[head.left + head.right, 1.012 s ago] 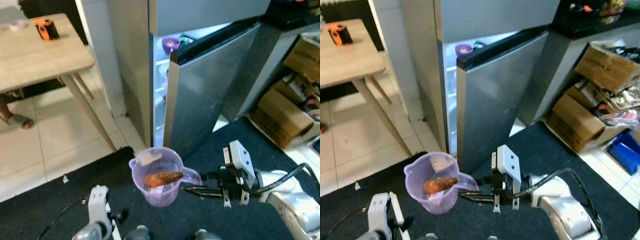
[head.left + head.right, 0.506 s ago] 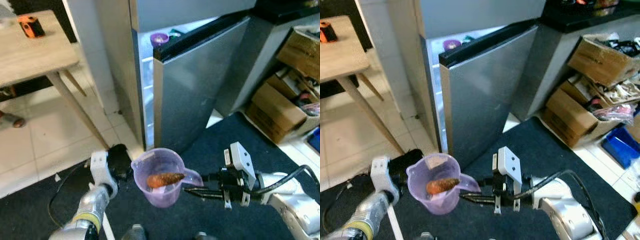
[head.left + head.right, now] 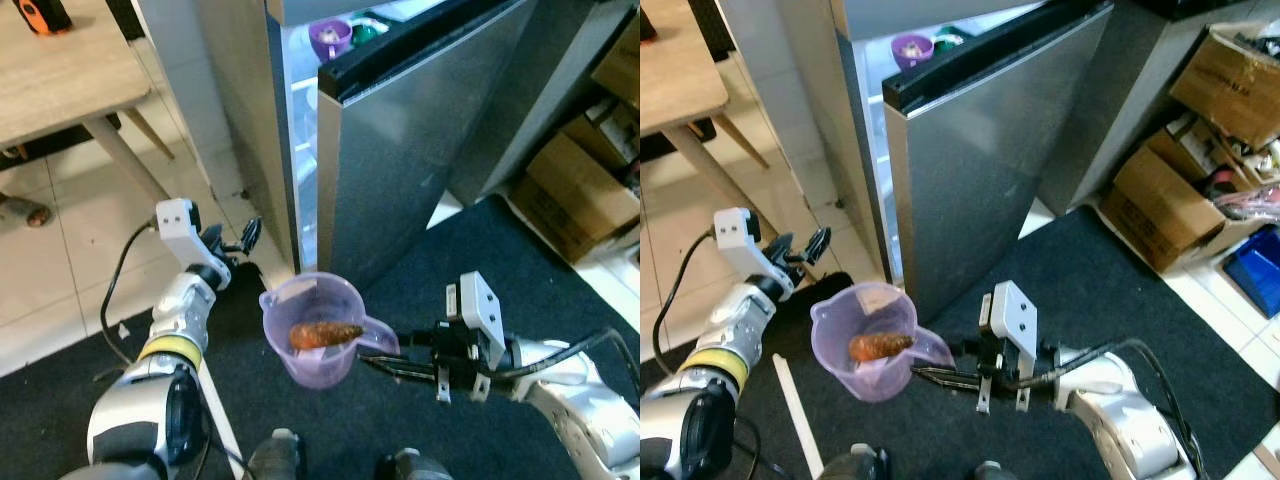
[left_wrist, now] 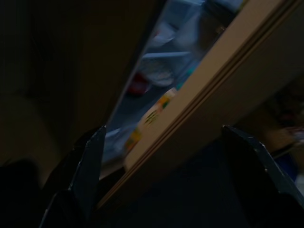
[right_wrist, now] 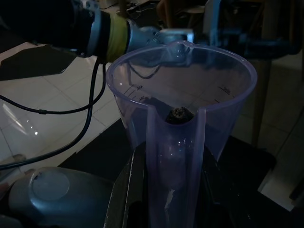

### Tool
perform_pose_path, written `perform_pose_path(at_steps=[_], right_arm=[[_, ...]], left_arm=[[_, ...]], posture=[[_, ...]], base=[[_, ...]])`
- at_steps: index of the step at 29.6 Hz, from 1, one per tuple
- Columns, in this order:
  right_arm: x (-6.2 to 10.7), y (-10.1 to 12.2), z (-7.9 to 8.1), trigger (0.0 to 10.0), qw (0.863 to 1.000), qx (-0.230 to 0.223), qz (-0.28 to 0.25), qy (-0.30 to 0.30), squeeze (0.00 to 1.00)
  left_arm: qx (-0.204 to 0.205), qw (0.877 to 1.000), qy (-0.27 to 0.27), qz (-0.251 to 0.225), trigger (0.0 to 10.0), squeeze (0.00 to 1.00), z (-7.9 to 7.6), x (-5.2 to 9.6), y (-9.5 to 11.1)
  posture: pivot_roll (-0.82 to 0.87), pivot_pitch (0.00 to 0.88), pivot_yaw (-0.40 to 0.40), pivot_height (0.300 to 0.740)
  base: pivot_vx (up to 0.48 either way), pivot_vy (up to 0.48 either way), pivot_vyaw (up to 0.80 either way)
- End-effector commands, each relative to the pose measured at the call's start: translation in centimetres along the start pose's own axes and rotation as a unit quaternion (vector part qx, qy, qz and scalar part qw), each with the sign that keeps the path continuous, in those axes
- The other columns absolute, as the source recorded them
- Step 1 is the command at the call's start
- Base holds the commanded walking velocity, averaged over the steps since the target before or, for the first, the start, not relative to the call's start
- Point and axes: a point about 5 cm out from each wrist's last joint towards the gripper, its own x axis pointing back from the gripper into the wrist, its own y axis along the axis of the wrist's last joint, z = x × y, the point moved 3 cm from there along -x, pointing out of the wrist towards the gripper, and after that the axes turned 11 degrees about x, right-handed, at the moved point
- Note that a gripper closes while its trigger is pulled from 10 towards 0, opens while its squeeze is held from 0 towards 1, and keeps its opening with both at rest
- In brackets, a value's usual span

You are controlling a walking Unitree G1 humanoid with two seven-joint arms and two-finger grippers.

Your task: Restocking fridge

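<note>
A translucent purple jug (image 3: 308,345) with an orange carrot (image 3: 325,333) lying inside hangs low over the dark mat. My right gripper (image 3: 378,364) is shut on its handle, and the right wrist view shows black fingers (image 5: 127,189) on either side of the handle of the jug (image 5: 180,99). The steel fridge door (image 3: 420,150) stands slightly ajar, with a lit gap (image 3: 305,140) along its left edge. My left gripper (image 3: 233,240) is raised, open, just left of that gap. In the left wrist view its fingers (image 4: 90,164) stand wide apart, facing the door edge (image 4: 199,95) and shelves.
A purple bowl (image 3: 330,38) sits in the fridge top. A wooden table (image 3: 60,75) stands at the left, with a person's sandalled foot (image 3: 15,210) beneath. Cardboard boxes (image 3: 580,185) are stacked at the right. A white strip (image 3: 797,412) lies on the mat (image 3: 500,260).
My left arm has risen from near the floor up to the gap in the fridge door. The camera has shifted closer and downward. The right gripper keeps the jug in the same place.
</note>
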Motion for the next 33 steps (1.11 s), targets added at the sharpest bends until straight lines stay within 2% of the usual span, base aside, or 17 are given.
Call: perform_pose_path(at_steps=[1, 3, 4, 5, 6, 8, 9, 11, 15, 20, 21, 22, 23, 24, 25, 32, 33], right_arm=[[-0.1, 0.4, 0.4, 10.0, 1.000, 0.004, -0.007, -0.001, 0.00], [-0.1, 0.5, 0.4, 10.0, 1.000, 0.004, -0.007, -0.003, 0.00], [-0.2, 0.7, 0.5, 10.0, 1.000, 0.004, -0.009, -0.005, 0.00], [-0.2, 0.8, 0.6, 10.0, 1.000, 0.005, -0.011, -0.006, 0.00], [-0.2, 0.8, 0.6, 10.0, 1.000, 0.005, -0.011, -0.006, 0.00], [-0.3, 1.2, 0.8, 10.0, 1.000, 0.005, -0.015, -0.011, 0.00], [-0.3, 1.3, 0.9, 10.0, 1.000, 0.004, -0.016, -0.013, 0.00], [-0.3, 1.4, 1.0, 10.0, 1.000, 0.004, -0.016, -0.014, 0.00], [-0.1, 1.9, 1.4, 10.0, 1.000, 0.002, -0.017, -0.022, 0.00], [0.2, 2.0, 1.4, 10.0, 0.999, 0.001, -0.010, -0.033, 0.00], [0.2, 2.1, 1.4, 10.0, 0.999, 0.001, -0.009, -0.034, 0.00], [0.2, 2.1, 1.4, 10.0, 0.999, 0.002, -0.008, -0.034, 0.00], [0.2, 2.2, 1.4, 10.0, 0.999, 0.002, -0.008, -0.035, 0.00], [0.3, 2.3, 1.4, 10.0, 0.999, 0.002, -0.009, -0.035, 0.00], [0.3, 2.6, 1.5, 10.0, 0.999, 0.003, -0.011, -0.037, 0.00], [0.3, 3.0, 1.9, 10.0, 0.999, 0.003, -0.012, -0.037, 0.00], [0.4, 3.3, 2.1, 10.0, 0.999, 0.004, -0.014, -0.038, 0.00]], left_arm=[[0.006, 1.000, -0.018, -0.002, 10.0, 0.00, -0.5, -0.4, 0.5], [0.007, 1.000, -0.025, -0.004, 10.0, 0.00, -0.9, -0.6, 0.7], [0.005, 0.999, -0.042, -0.008, 8.1, 0.00, -1.7, -1.3, 1.3], [0.003, 0.998, -0.054, -0.011, 0.0, 0.00, -2.4, -1.7, 1.7], [0.003, 0.998, -0.054, -0.011, 0.0, 0.00, -2.4, -1.7, 1.7], [0.010, 0.996, -0.078, -0.033, 0.0, 0.00, -4.5, -3.3, 3.5], [0.015, 0.996, -0.082, -0.041, 0.0, 0.00, -5.0, -3.7, 4.1], [0.018, 0.995, -0.085, -0.046, 0.0, 0.00, -5.3, -3.9, 4.5], [0.051, 0.992, -0.082, -0.078, 0.0, 0.00, -6.6, -5.0, 6.6], [0.061, 0.992, -0.071, -0.089, 0.0, 0.00, -6.9, -5.3, 7.0], [0.062, 0.992, -0.067, -0.088, 1.3, 0.00, -6.9, -5.3, 6.9], [0.064, 0.992, -0.064, -0.086, 1.3, 0.00, -6.8, -5.3, 6.8], [0.066, 0.992, -0.061, -0.085, 0.9, 0.00, -6.7, -5.3, 6.7], [0.072, 0.992, -0.058, -0.083, 3.4, 0.00, -6.5, -5.3, 6.6], [0.080, 0.992, -0.055, -0.078, 10.0, 0.00, -6.4, -5.3, 6.4], [0.097, 0.991, -0.056, -0.077, 10.0, 0.00, -6.5, -5.4, 6.4], [0.105, 0.990, -0.066, -0.074, 10.0, 0.00, -7.0, -5.6, 6.4]], posture=[[-0.05, 0.227, 0.000, 0.740], [-0.05, 0.227, 0.000, 0.740], [-0.06, 0.257, 0.013, 0.740], [-0.06, 0.257, 0.013, 0.740], [-0.06, 0.257, 0.013, 0.740], [-0.08, 0.281, 0.024, 0.740], [-0.08, 0.281, 0.024, 0.740], [-0.08, 0.281, 0.024, 0.740], [-0.10, 0.316, 0.032, 0.740], [-0.11, 0.329, 0.030, 0.740], [-0.11, 0.331, 0.029, 0.740], [-0.11, 0.331, 0.029, 0.740], [-0.11, 0.334, 0.029, 0.740], [-0.12, 0.340, 0.028, 0.740], [-0.12, 0.346, 0.028, 0.740], [-0.14, 0.362, 0.031, 0.740], [-0.16, 0.382, 0.035, 0.740]], base=[[0.000, 0.000, 0.00], [0.000, 0.000, 0.00], [0.000, 0.000, 0.00], [0.000, 0.000, 0.00], [0.000, 0.000, 0.00], [0.000, 0.000, 0.00], [0.000, 0.000, 0.00], [0.000, 0.000, 0.00], [0.000, 0.000, 0.00], [0.000, 0.000, 0.00], [0.000, 0.000, 0.00], [0.000, 0.000, 0.00], [0.000, 0.000, 0.00], [0.000, 0.000, 0.00], [0.000, 0.000, 0.00], [0.000, 0.000, 0.00], [0.000, 0.000, 0.00]])
